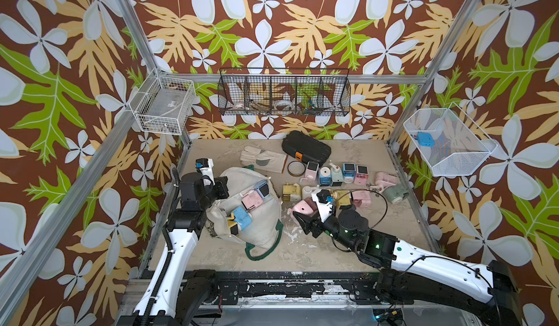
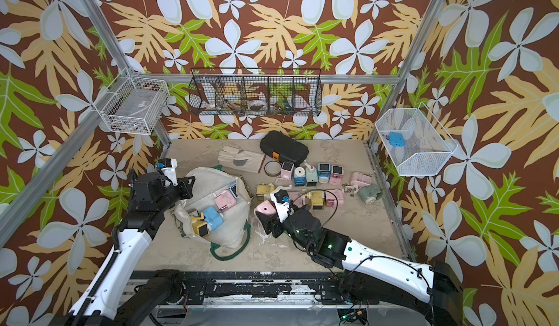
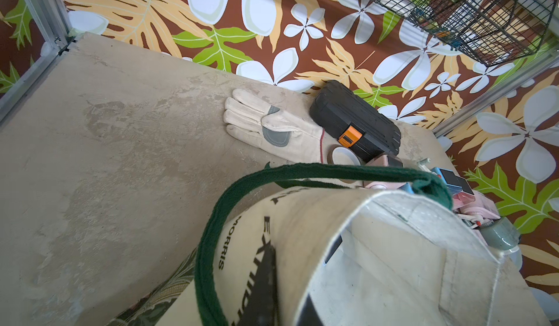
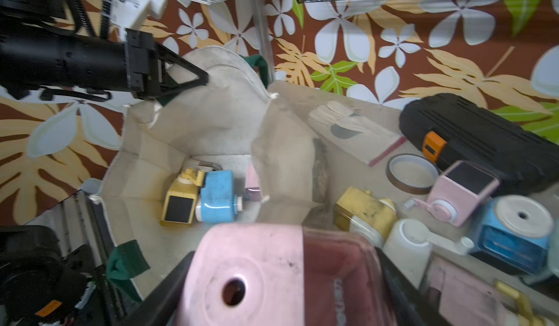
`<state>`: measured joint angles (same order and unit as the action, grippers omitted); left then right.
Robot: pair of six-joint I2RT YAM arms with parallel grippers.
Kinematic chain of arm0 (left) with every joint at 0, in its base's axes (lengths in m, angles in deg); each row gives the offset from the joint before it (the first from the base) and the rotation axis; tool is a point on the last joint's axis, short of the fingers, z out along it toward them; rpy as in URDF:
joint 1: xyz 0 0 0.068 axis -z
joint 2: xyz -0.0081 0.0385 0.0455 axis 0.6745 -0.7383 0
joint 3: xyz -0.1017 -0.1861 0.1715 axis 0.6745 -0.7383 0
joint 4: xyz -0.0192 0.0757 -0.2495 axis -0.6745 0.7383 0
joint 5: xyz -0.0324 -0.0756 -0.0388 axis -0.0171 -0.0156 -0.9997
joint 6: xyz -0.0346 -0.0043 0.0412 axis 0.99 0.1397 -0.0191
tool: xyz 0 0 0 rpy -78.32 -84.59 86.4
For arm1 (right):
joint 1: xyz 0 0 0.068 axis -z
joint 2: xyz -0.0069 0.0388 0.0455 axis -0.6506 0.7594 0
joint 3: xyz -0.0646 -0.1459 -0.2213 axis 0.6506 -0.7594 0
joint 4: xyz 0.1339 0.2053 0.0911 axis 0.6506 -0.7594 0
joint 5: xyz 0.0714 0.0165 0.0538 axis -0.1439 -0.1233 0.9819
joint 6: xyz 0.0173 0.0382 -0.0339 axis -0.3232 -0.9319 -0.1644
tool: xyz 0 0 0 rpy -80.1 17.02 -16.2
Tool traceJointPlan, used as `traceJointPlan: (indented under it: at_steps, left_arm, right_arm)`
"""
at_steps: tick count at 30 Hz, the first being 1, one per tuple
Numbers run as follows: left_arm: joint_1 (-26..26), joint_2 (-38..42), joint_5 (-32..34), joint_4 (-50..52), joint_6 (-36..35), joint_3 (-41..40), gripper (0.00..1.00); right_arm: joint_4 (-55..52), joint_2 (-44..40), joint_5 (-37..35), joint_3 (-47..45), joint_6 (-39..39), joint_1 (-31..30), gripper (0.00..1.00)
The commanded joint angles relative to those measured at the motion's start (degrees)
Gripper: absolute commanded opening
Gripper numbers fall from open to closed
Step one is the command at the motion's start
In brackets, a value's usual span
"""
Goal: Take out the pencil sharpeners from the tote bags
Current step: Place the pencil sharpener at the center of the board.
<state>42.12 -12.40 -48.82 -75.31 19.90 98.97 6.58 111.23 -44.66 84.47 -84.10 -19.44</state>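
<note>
Your left claw [image 4: 202, 79] clamped shut on tote bag [image 1: 263, 227] rim; bag mouth gapes. Inside bag you see pink, blue, yellow pencil sharpeners [image 1: 242, 215]. Right of bag, your right claw [image 1: 302, 214] grips pink sharpener [image 1: 304, 208], jaws spread wide around body. Farther right, loose sharpeners [image 1: 348, 173] sit on table [image 1: 317, 248], near black case [image 1: 305, 149].
</note>
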Motion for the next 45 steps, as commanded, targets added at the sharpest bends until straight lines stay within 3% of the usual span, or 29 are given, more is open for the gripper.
traceJointPlan:
  at_steps: [1, 5, 10, 16, 22, 29, 33, 40, 45]
  left_arm:
    - [-0.03, 0.19, -0.45, -3.17, 0.37, 0.60, 0.00]
    - [-0.03, 0.26, -0.38, -3.18, 0.38, 0.51, 0.00]
    - [-0.05, 0.37, 0.02, -3.18, 0.39, 0.51, 0.00]
    - [-0.10, 0.28, -0.14, -3.18, 0.43, 0.60, 0.00]
    - [-0.14, 0.50, -0.15, -3.18, 0.44, 0.68, 0.00]
    - [-0.14, 0.28, -0.25, -3.21, 0.43, 0.60, 0.00]
    - [-0.10, 0.10, -0.33, -3.18, 0.44, 0.68, 0.00]
    - [-0.20, 0.21, -0.42, -3.18, 0.55, 0.77, 0.00]
    - [-0.23, 0.19, -0.50, -3.18, 0.50, 0.75, 0.00]
  right_arm:
    - [1.71, -2.30, -6.56, -2.91, -3.24, 0.76, 0.61]
    - [3.91, -1.58, -6.16, -6.52, -6.08, 3.80, 0.60]
    - [11.50, 8.27, -1.74, -8.06, -5.82, 5.37, 0.59]
    - [21.13, 21.48, 2.92, -5.24, -3.70, 5.41, 0.58]
    - [22.88, 34.14, 3.16, 1.55, -1.53, 6.26, 0.58]
    - [29.26, 42.67, 5.72, 4.13, -1.53, 7.85, 0.59]
    - [32.89, 46.59, 7.79, 3.94, -1.53, 9.10, 0.65]
    - [35.03, 48.89, 8.40, 2.68, -1.13, 9.41, 0.88]
    - [34.85, 46.63, 7.77, 0.96, -0.82, 9.40, 0.94]
